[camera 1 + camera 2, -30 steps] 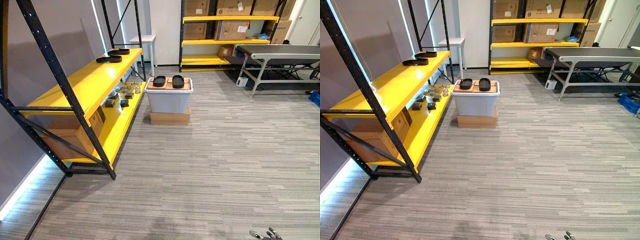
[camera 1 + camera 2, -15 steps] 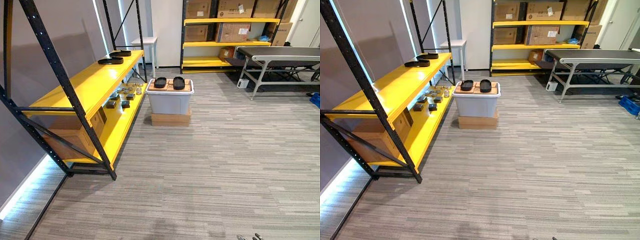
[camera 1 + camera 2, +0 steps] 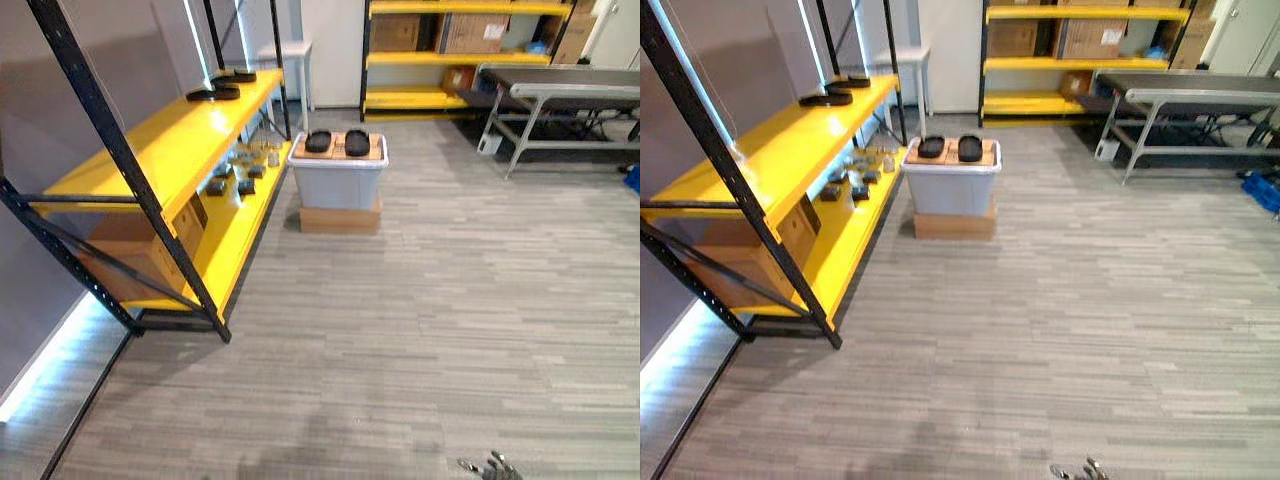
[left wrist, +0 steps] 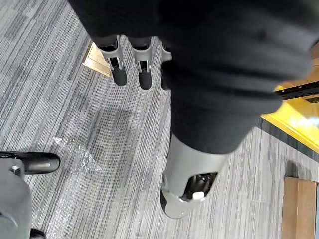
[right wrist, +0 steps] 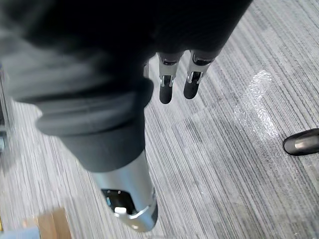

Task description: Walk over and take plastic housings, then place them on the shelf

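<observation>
A: Nearest first. Our left hand (image 4: 118,69) and right hand (image 5: 166,85) hang over the striped grey carpet (image 3: 420,330). The fingers are straight and slack, and there is nothing in either.

B: And the plastic housings (image 3: 318,141)?

A: Well ahead of us. Two black ovals lie side by side on a cardboard sheet (image 3: 337,146) capping a grey tote (image 3: 338,188). The tote stands on a flat cardboard box (image 3: 339,218), just beside the yellow shelf (image 3: 160,150).

B: How do we expect them to handle?

A: We judge them to be light, rigid moulded shells, low and rounded, with a smooth skin that may be slick. They don't look fragile, though thin plastic could flex under a hard squeeze. We'd take one across its narrow width, thumb on one long edge and fingers on the other. From here we can't tell whether the rims face up or down.

B: And where do they go?

A: The shelf's upper board looks like glossy painted metal, so we'd set them down rather than slide them. Two like housings (image 3: 212,93) already rest at its far end. The lower board carries small parts (image 3: 235,178). Beyond are more yellow racking (image 3: 415,97) and a conveyor table (image 3: 570,78).
</observation>
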Available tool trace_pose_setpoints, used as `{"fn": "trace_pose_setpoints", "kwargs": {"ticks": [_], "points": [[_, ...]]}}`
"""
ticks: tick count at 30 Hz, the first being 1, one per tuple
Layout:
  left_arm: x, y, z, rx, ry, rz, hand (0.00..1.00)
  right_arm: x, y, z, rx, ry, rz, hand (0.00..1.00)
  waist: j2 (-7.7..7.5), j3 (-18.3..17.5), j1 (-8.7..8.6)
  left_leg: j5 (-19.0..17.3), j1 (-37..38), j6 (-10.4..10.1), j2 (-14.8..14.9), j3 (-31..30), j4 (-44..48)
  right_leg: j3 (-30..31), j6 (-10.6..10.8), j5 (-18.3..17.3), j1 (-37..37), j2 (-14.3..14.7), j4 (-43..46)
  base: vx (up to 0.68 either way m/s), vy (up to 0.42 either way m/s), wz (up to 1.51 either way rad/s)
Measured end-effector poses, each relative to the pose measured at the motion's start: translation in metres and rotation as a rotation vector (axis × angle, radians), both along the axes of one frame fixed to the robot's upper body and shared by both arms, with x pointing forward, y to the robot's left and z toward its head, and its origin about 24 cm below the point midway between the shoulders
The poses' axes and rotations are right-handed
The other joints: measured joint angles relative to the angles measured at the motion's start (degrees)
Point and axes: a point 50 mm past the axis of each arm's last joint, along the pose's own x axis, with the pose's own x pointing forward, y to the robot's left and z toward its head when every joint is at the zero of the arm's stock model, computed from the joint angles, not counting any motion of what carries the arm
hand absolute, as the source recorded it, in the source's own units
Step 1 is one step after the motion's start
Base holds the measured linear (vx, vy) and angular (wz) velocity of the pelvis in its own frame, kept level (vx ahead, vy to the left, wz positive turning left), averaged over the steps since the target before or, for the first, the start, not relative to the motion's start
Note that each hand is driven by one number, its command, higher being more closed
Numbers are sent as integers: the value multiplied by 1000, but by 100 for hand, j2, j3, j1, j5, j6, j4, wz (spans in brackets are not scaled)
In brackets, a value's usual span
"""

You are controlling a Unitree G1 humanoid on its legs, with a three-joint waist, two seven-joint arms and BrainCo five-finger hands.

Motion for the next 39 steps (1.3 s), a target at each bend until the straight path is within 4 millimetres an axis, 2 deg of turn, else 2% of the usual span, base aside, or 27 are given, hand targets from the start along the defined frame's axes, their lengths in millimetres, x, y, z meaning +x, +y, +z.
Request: {"fn": "trace_pose_setpoints", "kwargs": {"ticks": [1,2,4,5,8,11,13,15,16,17,18,19,21,23,24,25,26,27,29,30,31,32,33,34,36,37,39], "points": [[10,-1,5,15,-34,-37,0,2,-1,1,-19,4,18,0,-10,136,-14,-259,-3,143,-22,-29,190,-8,203,-507,-372,-119,997,-39,97,0],[10,-1,6,16,-37,-42,0,2,-2,1,-23,4,22,0,-12,152,-16,-287,-1,146,-35,-27,224,-22,274,-574,-476,-158,1224,-57,119,1],[15,2,8,42,-40,-81,0,1,3,-1,-28,17,60,0,-86,339,-41,-425,149,218,-186,-55,279,-282,280,-786,-1588,-628,3664,-8,111,12],[16,3,9,52,-38,-97,0,-1,4,-2,-27,25,67,0,-103,399,-83,-449,246,251,-220,-84,245,-367,298,-802,-1748,-722,4008,89,110,18],[16,11,12,105,-21,-148,0,-5,11,-7,-10,43,94,0,-90,498,-173,-467,736,290,-198,-149,-227,-1026,279,-828,-1996,-833,3194,244,34,6],[25,12,16,137,-32,-182,0,-7,16,-9,4,45,92,0,-124,520,-317,-562,1126,136,-69,-251,-631,-1447,65,-358,-2128,-536,1295,463,-92,20],[23,9,12,146,-7,-214,0,-20,19,-15,20,73,81,0,-102,445,-492,-804,1399,-151,205,-459,-538,-1322,-532,359,-2112,-288,1382,674,-224,50],[20,9,10,150,14,-228,0,-22,22,-16,32,75,81,0,-84,412,-482,-850,1149,-367,377,-479,301,-1346,-818,60,-2081,-172,1752,656,-242,5],[17,6,7,143,31,-231,0,-23,21,-16,32,74,80,0,-74,420,-473,-720,842,-620,451,-430,1275,-1345,-841,-152,-1875,-97,1770,717,-243,-9],[11,3,3,125,49,-213,0,-24,20,-16,29,76,82,0,-28,470,-467,-147,343,-1210,661,-406,2906,-1313,-884,-238,-1296,72,1434,715,-213,-21],[4,3,0,112,59,-187,0,-25,20,-17,31,81,80,0,6,487,-394,-91,-81,-1244,925,-223,4337,-1200,-884,-237,-579,291,915,697,-198,-27],[1,3,-1,109,65,-179,0,-26,21,-17,31,85,78,0,-3,487,-345,-119,-257,-1193,1055,-69,4820,-1124,-884,-237,-261,353,698,758,-181,-39],[-2,-2,-3,92,67,-169,0,-24,20,-17,30,80,75,0,-73,496,-145,-305,-1041,-830,1231,411,5201,-908,-877,-264,469,336,176,574,-104,-37],[-3,-8,-4,63,55,-137,0,-11,18,-12,20,52,82,0,-82,538,26,-397,-1808,-707,969,466,4191,-629,-693,-425,719,156,-35,474,38,-58],[-10,-10,-6,45,59,-101,0,0,22,-10,30,35,90,0,-119,574,104,-354,-2085,-645,710,295,2954,-516,-574,-505,905,0,-153,639,144,-75],[-16,-11,-8,33,71,-94,0,1,25,-10,37,32,93,0,-125,586,218,-81,-2129,-567,551,54,1339,-421,-442,-639,1158,-125,-273,540,158,-65],[-20,-13,-10,26,78,-88,0,0,25,-10,38,35,94,0,-59,547,289,37,-2185,-660,578,-106,641,-360,-382,-735,1279,-123,-344,717,268,-61],[-26,-14,-11,23,95,-85,0,-4,27,-13,42,52,95,0,-28,516,395,592,-2322,-910,603,-217,728,-299,-238,-956,1486,-171,-412,770,312,-41],[-34,-14,-13,19,114,-73,0,-10,35,-18,61,71,100,0,-157,432,419,894,-2334,-565,186,-493,1110,-310,-90,-1164,1540,-455,34,689,281,-16],[-34,-17,-15,10,124,-70,0,-12,38,-20,74,83,100,0,-233,438,394,815,-2110,-201,39,-472,1049,-314,-58,-1166,1167,-700,1114,729,296,19],[-37,-14,-16,20,138,-65,0,-15,41,-22,85,91,95,0,-331,473,338,697,-1718,-90,-127,-465,913,-218,162,-892,728,-962,2584,862,345,31],[-38,-12,-16,25,145,-64,0,-18,43,-24,90,97,92,0,-390,508,284,584,-1483,29,-231,-487,851,-140,157,-541,508,-1077,3265,690,258,40],[-39,-9,-16,32,157,-65,0,-25,45,-27,101,113,82,0,-446,557,232,356,-903,269,-371,-555,626,-145,286,136,135,-1337,4501,651,198,38],[-40,-8,-16,35,161,-63,0,-30,47,-29,110,127,78,0,-421,557,192,207,-320,349,-396,-635,404,-273,176,-125,-177,-1454,5293,639,174,38],[-36,-7,-15,44,152,-70,0,-35,51,-31,122,135,76,0,-338,511,45,119,406,328,-327,-859,-65,-726,74,-702,-622,-1431,5318,602,81,52],[-28,-6,-12,47,130,-72,0,-35,52,-31,126,132,74,0,-307,510,-28,60,730,341,-194,-974,-290,-995,68,-949,-915,-1255,4710,581,9,54],[-15,-4,-9,51,99,-77,0,-36,52,-32,128,133,71,0,-292,522,-31,-13,999,352,-8,-1046,-458,-1138,100,-1002,-1312,-908,3474,489,-73,39]]}}
